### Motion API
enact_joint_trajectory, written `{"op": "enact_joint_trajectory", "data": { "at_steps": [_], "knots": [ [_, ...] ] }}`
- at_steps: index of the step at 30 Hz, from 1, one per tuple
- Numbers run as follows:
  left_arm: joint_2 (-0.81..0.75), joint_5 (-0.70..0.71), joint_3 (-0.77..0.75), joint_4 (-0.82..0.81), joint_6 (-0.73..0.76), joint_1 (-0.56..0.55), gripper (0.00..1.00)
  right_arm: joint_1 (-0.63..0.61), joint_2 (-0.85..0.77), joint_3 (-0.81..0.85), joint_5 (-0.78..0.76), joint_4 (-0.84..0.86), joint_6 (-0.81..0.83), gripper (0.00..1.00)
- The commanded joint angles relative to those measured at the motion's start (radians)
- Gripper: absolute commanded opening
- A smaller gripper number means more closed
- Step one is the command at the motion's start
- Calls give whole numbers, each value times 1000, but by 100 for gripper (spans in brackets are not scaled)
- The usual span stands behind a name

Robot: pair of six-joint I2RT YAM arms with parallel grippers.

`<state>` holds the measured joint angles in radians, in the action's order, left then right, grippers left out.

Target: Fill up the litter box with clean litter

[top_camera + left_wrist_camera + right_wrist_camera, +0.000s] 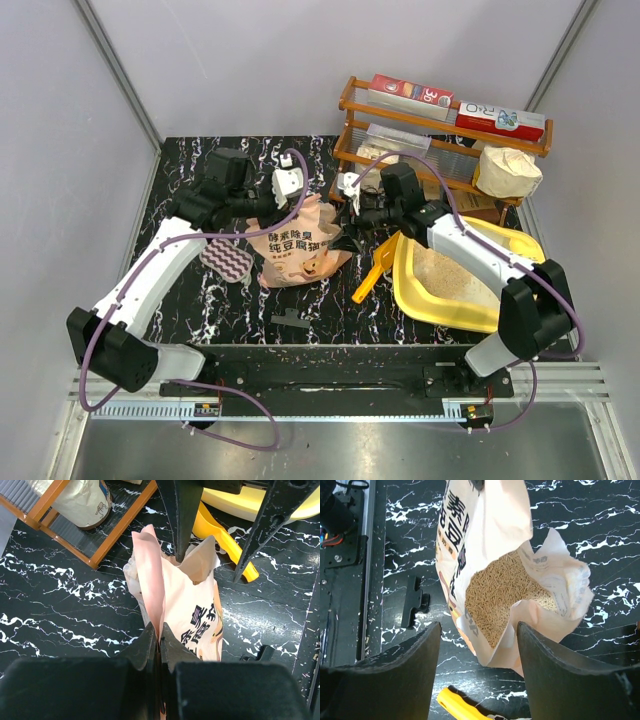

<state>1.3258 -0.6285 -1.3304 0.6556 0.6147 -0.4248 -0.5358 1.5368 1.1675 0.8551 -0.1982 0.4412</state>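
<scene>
**Current state**

1. The litter box (525,245) sits on the counter (230,310) at the right, in front of the right arm (480,255). A layer of pale granules (450,275) covers part of its floor, so filling appears to have started but not finished.
2. The rest of the clean litter (502,597) is in the peach bag (300,250), which stands mid-counter, left of the box and apart from it. The bag mouth is open and beige pellets show inside.
3. A yellow-orange scoop (372,272) lies between the bag and the box, against the box's left wall.
4. A black clip (412,602) lies on the counter on the near side of the bag.

**Jaws**

- Left jaws: fully closed, pinching the upper edge of the bag and holding that side up.
- Right jaws: spread wide over the open mouth, gripping nothing. One finger sits on the printed side of the mouth and the other on the opposite side.

**Step in hand**

This appears to be the transfer step. One arm has the bag secured, and the other arm is positioned to take a second hold.

**Next move: requirements**

- The right jaws probably need to close on the free rim opposite the left grip.
- Both arms would then need to lift together and carry the mouth over the box wall before tipping.
- The film is thin and creased, so a shallow pinch may slip under the weight of the load.
</scene>
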Motion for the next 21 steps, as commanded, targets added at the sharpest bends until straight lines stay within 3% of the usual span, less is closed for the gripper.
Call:
{"op": "enact_joint_trajectory", "data": {
  "at_steps": [1,5,7,12,17,20,21],
  "knots": [
    [-83,-106,-3,-194,-23,-5,0,-1,-58,-12,-11,-58,99,66],
    [-71,-102,-4,-212,-110,-6,0,0,-72,-37,-30,-43,174,58],
    [-41,-82,-41,-183,-148,-6,0,0,-89,-57,-30,-17,168,49],
    [9,-82,-138,-47,-106,-12,0,2,-110,-95,-10,160,30,43],
    [-42,-152,-83,-103,-145,-12,1,0,-50,-89,-14,191,-71,24],
    [-91,-163,-59,-164,-212,-12,25,2,-18,-49,-56,154,-52,18],
    [-102,-151,-90,-187,-242,-12,38,2,-15,-48,-65,148,-38,16]
  ]
}}
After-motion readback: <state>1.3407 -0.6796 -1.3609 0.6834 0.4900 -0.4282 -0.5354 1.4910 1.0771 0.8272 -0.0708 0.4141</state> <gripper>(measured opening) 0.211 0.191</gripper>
